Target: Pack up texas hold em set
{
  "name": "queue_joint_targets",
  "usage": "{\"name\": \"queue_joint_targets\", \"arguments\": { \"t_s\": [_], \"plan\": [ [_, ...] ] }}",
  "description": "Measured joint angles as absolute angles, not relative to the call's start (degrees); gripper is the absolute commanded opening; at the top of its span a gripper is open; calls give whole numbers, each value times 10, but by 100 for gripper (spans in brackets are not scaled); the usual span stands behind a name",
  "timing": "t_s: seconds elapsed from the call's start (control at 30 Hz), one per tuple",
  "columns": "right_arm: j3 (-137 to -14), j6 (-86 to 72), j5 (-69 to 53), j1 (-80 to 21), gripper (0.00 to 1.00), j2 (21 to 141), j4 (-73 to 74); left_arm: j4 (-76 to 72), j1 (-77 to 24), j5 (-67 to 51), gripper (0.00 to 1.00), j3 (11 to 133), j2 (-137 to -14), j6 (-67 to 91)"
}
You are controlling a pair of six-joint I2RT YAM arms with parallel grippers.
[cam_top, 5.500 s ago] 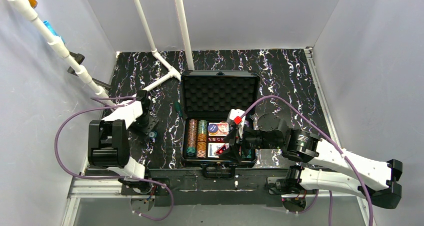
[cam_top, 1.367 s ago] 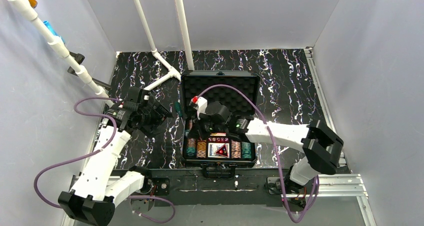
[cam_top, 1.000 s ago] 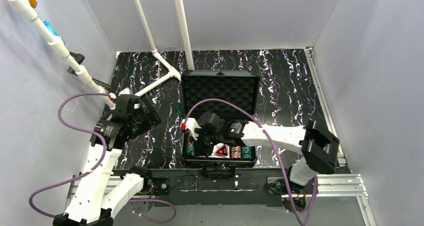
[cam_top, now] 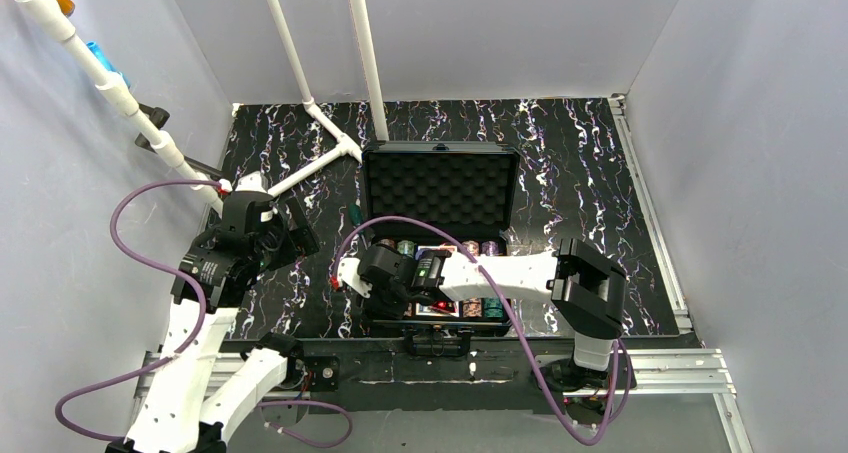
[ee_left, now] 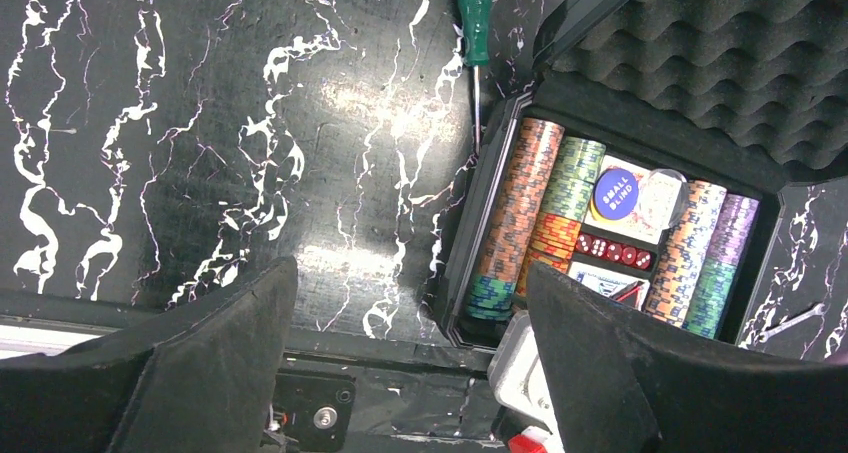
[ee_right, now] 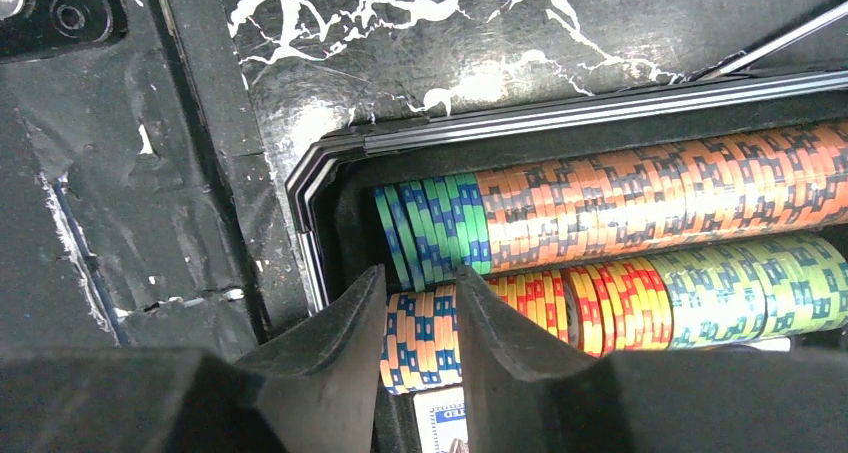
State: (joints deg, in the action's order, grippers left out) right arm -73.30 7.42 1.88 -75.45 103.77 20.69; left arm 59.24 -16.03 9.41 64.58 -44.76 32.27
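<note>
The black case lies open with its foam lid tipped back. Rows of striped chips, red dice, a blue "small blind" button and card decks sit in it. My right gripper reaches down into the case's near-left corner. In the right wrist view it is closed around a short stack of orange-and-blue chips at the end of the second row, beside a card deck. My left gripper hovers left of the case, and in its wrist view it is wide open and empty.
A green-handled screwdriver lies on the black marbled mat by the case's left side. White pipes stand at the back left. A metal rail runs along the near edge, and grey walls close in the back, left and right.
My right gripper has swung from the middle of the case to its near-left corner and gone down onto the chip rows. My left gripper has stayed to the left of the case.
</note>
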Motion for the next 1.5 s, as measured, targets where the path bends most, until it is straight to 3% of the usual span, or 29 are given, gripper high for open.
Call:
{"name": "queue_joint_targets", "arguments": {
  "t_s": [0.27, 0.47, 0.9, 1.13, 1.5],
  "plan": [
    [-723, 61, 36, -754, 62, 1009, 204, 592, -160, 89, 85, 646, -448, 321],
    [-653, -17, 68, -716, 68, 845, 184, 570, -160, 39, 85, 641, -462, 314],
    [-429, -210, -11, -253, 80, 477, 240, 429, -164, -233, 86, 564, -615, 323],
    [-424, -243, -152, -37, 76, 522, 275, 356, -244, -297, 86, 540, -665, 359],
    [-476, -293, -261, 1, 77, 593, 302, 331, -369, -286, 89, 609, -728, 335]
  ]
}}
